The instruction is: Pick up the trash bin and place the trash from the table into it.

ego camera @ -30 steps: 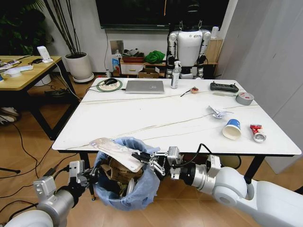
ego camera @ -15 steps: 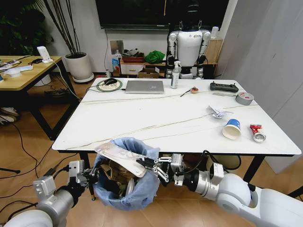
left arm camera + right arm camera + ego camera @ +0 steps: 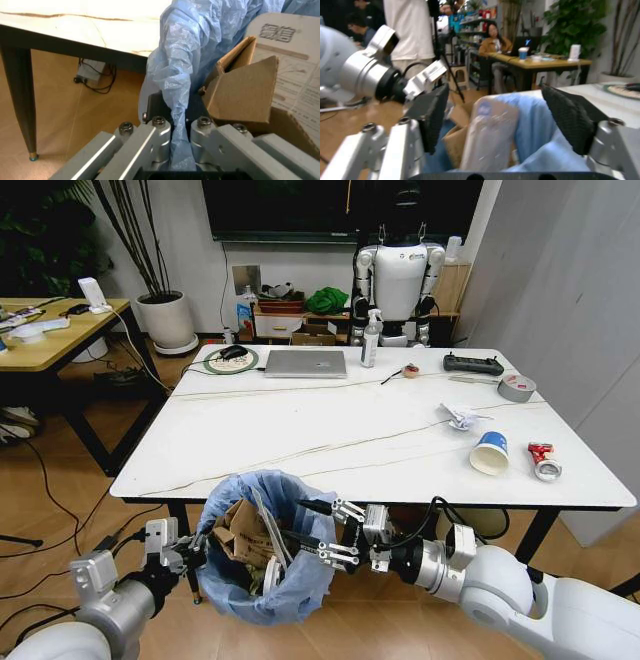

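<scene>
Both grippers flank the trash bin (image 3: 262, 552): left (image 3: 197, 552) clamping its rim, right (image 3: 322, 532) spread wide.

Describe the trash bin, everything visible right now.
The trash bin is small and round, lined with a thin, crinkled light-blue plastic bag. It sits upright below the table's near edge, stuffed with brown cardboard and white packets. The left pincer is shut on its bagged rim; the right pincer hangs open over its other side.
</scene>
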### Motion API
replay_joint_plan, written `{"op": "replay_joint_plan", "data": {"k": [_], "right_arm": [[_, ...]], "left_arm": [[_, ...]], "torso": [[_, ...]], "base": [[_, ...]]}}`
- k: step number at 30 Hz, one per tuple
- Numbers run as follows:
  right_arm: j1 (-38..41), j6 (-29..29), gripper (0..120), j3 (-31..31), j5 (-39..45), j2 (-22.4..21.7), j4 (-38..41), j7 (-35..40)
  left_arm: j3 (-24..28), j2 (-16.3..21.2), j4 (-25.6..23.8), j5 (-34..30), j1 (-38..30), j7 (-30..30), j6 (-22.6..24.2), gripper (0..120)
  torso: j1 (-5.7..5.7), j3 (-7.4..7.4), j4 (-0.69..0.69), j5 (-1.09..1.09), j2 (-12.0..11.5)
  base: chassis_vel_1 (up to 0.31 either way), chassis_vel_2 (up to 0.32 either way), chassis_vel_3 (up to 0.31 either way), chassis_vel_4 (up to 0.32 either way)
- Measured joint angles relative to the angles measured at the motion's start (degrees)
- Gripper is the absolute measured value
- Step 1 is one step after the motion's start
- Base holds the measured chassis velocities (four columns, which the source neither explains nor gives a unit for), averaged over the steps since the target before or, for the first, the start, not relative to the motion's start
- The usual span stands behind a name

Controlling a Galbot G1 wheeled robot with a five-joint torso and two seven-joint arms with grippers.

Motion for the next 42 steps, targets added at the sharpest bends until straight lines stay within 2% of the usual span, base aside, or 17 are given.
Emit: {"op": "replay_joint_plan", "data": {"k": [4, 8, 9, 12, 16, 23, 24, 27, 28, 29, 30, 31, 32, 36, 38, 39, 42], "right_arm": [[0.67, -0.12, 82, 2.21, 0.02, 0.95, -0.9, 3.42], [1.99, -2.43, 97, 5.48, -1.49, 3.28, -4.84, 14.47], [1.99, -2.43, 97, 5.48, -1.49, 3.28, -4.84, 14.47], [1.89, -3.82, 100, 7.7, -3.72, 4.28, -8.89, 21.9], [0.14, -6.12, 100, 11.12, -3.18, 4.2, -11.76, 23.99], [-6.79, -9.99, 100, 20.17, 3.42, 4.02, -12.5, 31.3], [-6.79, -9.99, 100, 20.17, 3.42, 4.02, -12.5, 31.3], [-12.77, -9.22, 100, 28.44, 4.06, 2.97, -12.03, 28.88], [-16.46, -8.33, 100, 33.27, 3.92, 2.69, -11.94, 25.58], [-17.11, -8.24, 100, 34.09, 3.86, 2.68, -11.94, 25.0], [-22.46, -7.39, 100, 40.83, 3.4, 2.89, -11.94, 19.12], [-22.46, -7.39, 100, 40.83, 3.4, 2.89, -11.94, 19.12], [-25.76, -6.79, 100, 44.84, 3.25, 3.71, -11.93, 15.85], [-33.51, -6.1, 100, 54.39, 1.83, 8.52, -11.4, 11.8], [-38.92, -5.93, 100, 61.1, 0.44, 14.53, -10.31, 8.15], [-38.92, -5.93, 100, 61.1, 0.44, 14.53, -10.31, 8.15], [-44.63, -5.23, 100, 68.29, -2.08, 21.77, -9.56, 1.0]], "left_arm": [[0.25, -0.32, 0.0, 0.22, 0.21, -0.01, 0.01, 0], [0.66, -0.68, 0.04, 0.61, 0.1, 0.04, 0.01, 0], [0.66, -0.68, 0.04, 0.61, 0.1, 0.04, 0.01, 0], [0.7, -0.66, 0.19, 0.66, -0.2, 0.16, 0.01, 0], [0.74, -0.63, 0.3, 0.67, -0.36, 0.3, -0.03, 0], [0.76, -0.77, 0.93, 0.96, -0.63, 0.57, -0.22, 0], [0.76, -0.77, 0.93, 0.96, -0.63, 0.57, -0.22, 0], [0.95, -0.76, 1.5, 1.56, -1.02, 0.91, -0.38, 0], [1.13, -0.86, 1.75, 1.98, -1.25, 1.15, -0.53, 0], [1.17, -0.89, 1.77, 2.02, -1.27, 1.16, -0.55, 0], [1.36, -1.12, 1.88, 2.2, -1.42, 1.22, -0.61, 0], [1.36, -1.12, 1.88, 2.2, -1.42, 1.22, -0.61, 0], [1.43, -1.27, 1.9, 2.28, -1.47, 1.25, -0.62, 0], [1.55, -1.73, 2.11, 2.8, -1.71, 1.5, -0.68, 0], [1.79, -2.23, 2.2, 3.09, -2.07, 1.7, -0.73, 0], [1.79, -2.23, 2.2, 3.09, -2.07, 1.7, -0.73, 0], [2.25, -2.89, 2.36, 3.64, -2.12, 1.97, -0.79, 0]], "torso": [[0.0, 0.0, 0.0, -0.01, 0.0], [0.0, 0.0, 0.02, 0.0, 0.0], [0.0, 0.0, 0.02, 0.0, 0.0], [0.01, 0.01, 0.02, 0.01, 0.0], [0.01, 0.01, 0.0, 0.01, 0.0], [0.01, 0.0, 0.0, 0.01, 0.0], [0.01, 0.0, 0.0, 0.01, 0.0], [0.01, 0.0, 0.01, 0.02, 0.0], [0.01, 0.0, 0.01, 0.01, 0.0], [0.01, 0.0, 0.01, 0.01, 0.0], [0.0, 0.0, -0.01, 0.01, 0.0], [0.0, 0.0, -0.01, 0.01, 0.0], [0.0, -0.01, 0.0, 0.0, 0.0], [-0.01, 0.0, -0.01, 0.03, 0.0], [-0.01, 0.0, 0.0, 0.02, 0.0], [-0.01, 0.0, 0.0, 0.02, 0.0], [-0.01, -0.01, -0.01, 0.0, 0.0]], "base": [[0.0, 0.0, 0.0, 0.0], [0.0, 0.0, 0.0, 0.0], [0.0, 0.0, 0.0, 0.0], [0.0, 0.0, 0.0, 0.0], [0.0, 0.0, 0.0, 0.0], [0.0, 0.0, 0.0, 0.0], [0.0, 0.0, 0.0, 0.0], [0.0, 0.0, 0.0, 0.0], [0.0, 0.0, 0.0, 0.0], [0.0, 0.0, 0.0, 0.0], [0.0, 0.0, 0.0, 0.0], [0.0, 0.0, 0.0, 0.0], [0.0, 0.0, 0.0, 0.0], [0.0, 0.0, 0.0, 0.0], [0.0, 0.0, 0.0, 0.0], [0.0, 0.0, 0.0, 0.0], [0.0, 0.0, 0.0, 0.0]]}}
